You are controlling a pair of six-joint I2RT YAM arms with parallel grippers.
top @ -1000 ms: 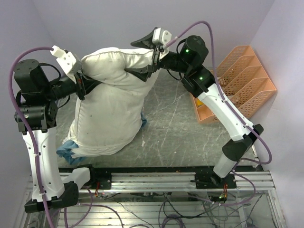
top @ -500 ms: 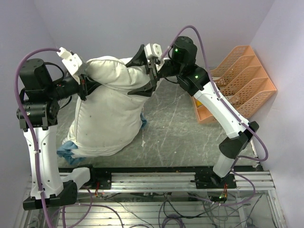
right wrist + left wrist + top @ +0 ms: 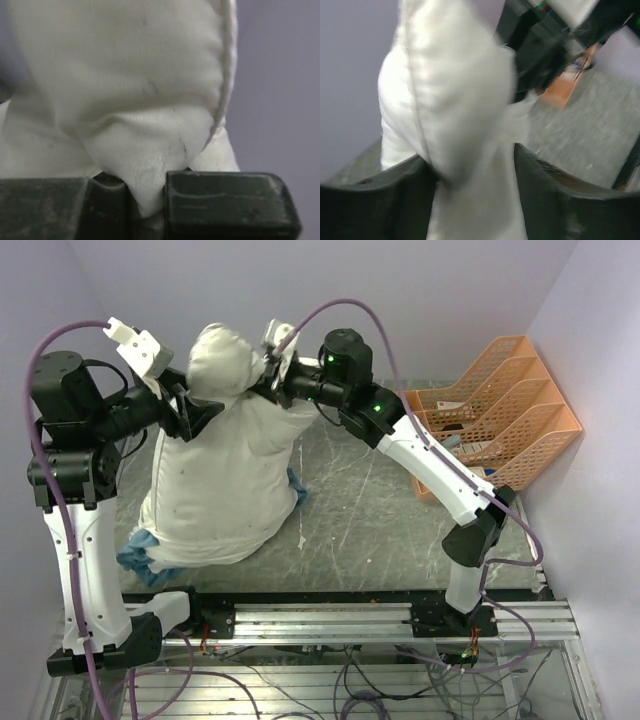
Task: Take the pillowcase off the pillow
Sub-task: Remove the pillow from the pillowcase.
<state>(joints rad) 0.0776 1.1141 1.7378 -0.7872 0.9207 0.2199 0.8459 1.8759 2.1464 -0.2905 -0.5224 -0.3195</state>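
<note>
At about 7 o'clock on the table (image 3: 380, 510), the pillowcase (image 3: 138, 552) lies bunched under the lower end of the pillow (image 3: 220, 480), with a scrap of blue showing at the pillow's right edge. The pillow stands tall from there, its top held up at 11 o'clock.

The right gripper (image 3: 145, 200) has narrowed onto a small fold at the pillow's seamed corner. So thin a bite could slip under the cushion's weight. The left gripper (image 3: 190, 412) has its jaws apart with pillow between them. As that side has no hold, the pillow may flop sideways onto the pillowcase. The pillow's end may also drag the cover along.

The left wrist view is blurred, but the left gripper is not pinching. How much of the pillow sits inside the pillowcase is hidden.
</note>
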